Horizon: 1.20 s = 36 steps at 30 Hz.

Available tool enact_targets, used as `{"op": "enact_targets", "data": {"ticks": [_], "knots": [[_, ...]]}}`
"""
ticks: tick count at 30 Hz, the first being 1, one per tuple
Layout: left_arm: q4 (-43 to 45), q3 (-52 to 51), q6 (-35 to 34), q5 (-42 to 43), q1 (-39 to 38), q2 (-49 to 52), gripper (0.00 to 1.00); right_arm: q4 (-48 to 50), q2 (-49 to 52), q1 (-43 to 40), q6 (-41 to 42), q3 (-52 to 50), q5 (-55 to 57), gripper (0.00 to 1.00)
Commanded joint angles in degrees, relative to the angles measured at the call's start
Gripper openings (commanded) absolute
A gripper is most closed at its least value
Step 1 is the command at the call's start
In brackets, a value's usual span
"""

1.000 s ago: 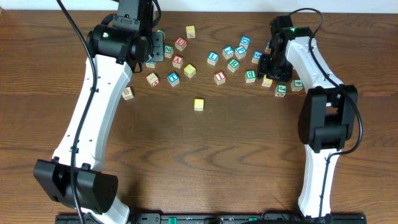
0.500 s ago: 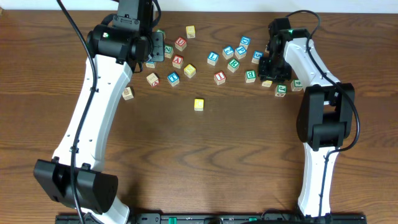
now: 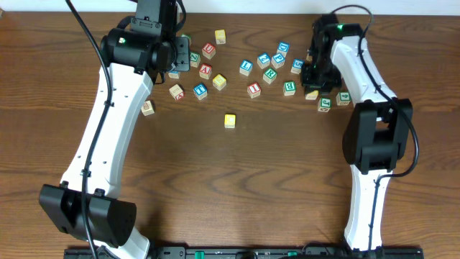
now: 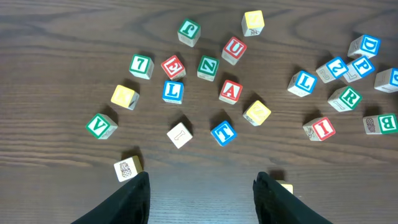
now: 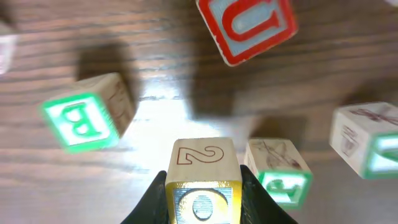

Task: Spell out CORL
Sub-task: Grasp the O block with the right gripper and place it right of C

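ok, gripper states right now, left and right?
Left gripper: open, holding nothing.
Right gripper: closed on a yellow block.

Overhead and left wrist views: even light, sharp, soft shadows. Right wrist view is blurred, with white glare on the counter (image 5: 165, 121).

We see a dark brown, wood-grained table (image 3: 273, 187). The yellow-topped block (image 3: 229, 120) is plain. The yellow-framed block (image 5: 203, 180) shows a brown 2 on pale wood. The B block (image 5: 81, 121) is green-framed and the U block (image 5: 247, 25) is red. The left arm (image 3: 106, 122) and right arm (image 3: 363, 72) are white with black joints.
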Motion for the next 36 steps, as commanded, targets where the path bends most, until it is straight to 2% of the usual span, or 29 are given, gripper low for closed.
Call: {"op": "enact_targets", "data": {"ticks": [1,6,13,18,23,29,36], "knots": [[-0.1,0.2,0.0,0.0,0.1,-0.3,0.53,-2.4,0.0,1.9,-1.1,4.3,-3.3,0.08],[0.0,0.2,0.2,-1.0,0.2,-0.3,0.53,-4.3,0.0,5.4,-2.2,5.4,-9.0,0.07],[0.3,0.2,0.2,-2.1,0.2,-0.3,0.53,-4.2,0.0,12.2,-1.9,4.8,-8.7,0.12],[0.3,0.2,0.2,-5.6,0.6,-0.3,0.53,-1.9,0.0,16.3,3.0,2.4,-6.0,0.11],[0.9,0.2,-0.1,-5.5,3.2,-0.3,0.53,1.0,0.0,19.3,6.6,-0.2,-5.9,0.11],[1.2,0.2,-0.1,-5.5,6.1,-0.3,0.53,3.3,0.0,22.8,11.9,-3.0,0.3,0.12],[1.1,0.2,-0.1,-5.5,6.8,-0.3,0.53,5.5,0.0,25.1,17.5,-6.4,1.9,0.12]]}}
